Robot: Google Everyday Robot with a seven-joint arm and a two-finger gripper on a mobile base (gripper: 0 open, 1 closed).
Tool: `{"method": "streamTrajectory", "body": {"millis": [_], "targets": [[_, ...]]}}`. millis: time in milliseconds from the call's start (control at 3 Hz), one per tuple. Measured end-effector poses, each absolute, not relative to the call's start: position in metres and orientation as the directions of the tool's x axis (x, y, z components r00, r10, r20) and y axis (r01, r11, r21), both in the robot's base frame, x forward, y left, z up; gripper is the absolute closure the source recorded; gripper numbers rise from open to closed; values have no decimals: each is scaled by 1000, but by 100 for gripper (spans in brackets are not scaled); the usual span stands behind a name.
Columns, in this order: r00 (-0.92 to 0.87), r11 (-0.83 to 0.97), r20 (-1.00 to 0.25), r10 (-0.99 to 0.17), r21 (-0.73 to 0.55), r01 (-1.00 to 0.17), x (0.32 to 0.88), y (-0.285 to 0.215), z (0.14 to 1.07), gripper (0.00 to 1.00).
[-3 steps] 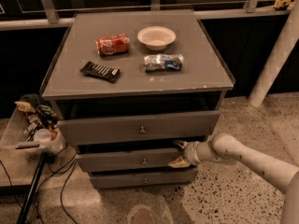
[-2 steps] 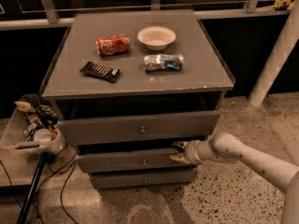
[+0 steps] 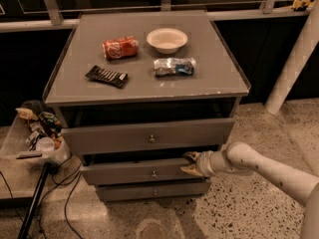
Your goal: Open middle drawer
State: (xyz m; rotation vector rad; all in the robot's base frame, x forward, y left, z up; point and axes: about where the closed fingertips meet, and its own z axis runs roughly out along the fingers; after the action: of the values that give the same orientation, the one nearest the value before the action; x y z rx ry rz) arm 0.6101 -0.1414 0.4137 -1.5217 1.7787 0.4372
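Observation:
The middle drawer is the medium-height grey front with a small round knob, below the taller top drawer and above the slim bottom drawer. It stands slightly out from the cabinet, with a dark gap above its front. My gripper is at the right end of the middle drawer's front, at its top edge, on the white arm that comes in from the lower right.
On the cabinet top lie a red can, a white bowl, a dark snack bar and a blue-silver bag. A bin of clutter and cables are at the left. A white post is at the right.

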Motion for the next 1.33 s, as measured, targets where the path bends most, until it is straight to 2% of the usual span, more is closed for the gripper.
{"method": "streamTrajectory", "body": {"millis": [667, 1000, 1333], "targets": [[-24, 247, -723, -690, -205, -947, 596, -146, 415, 100], [-24, 247, -723, -690, -205, -947, 596, -146, 415, 81], [-24, 247, -723, -690, -205, -947, 596, -146, 415, 58]]}}
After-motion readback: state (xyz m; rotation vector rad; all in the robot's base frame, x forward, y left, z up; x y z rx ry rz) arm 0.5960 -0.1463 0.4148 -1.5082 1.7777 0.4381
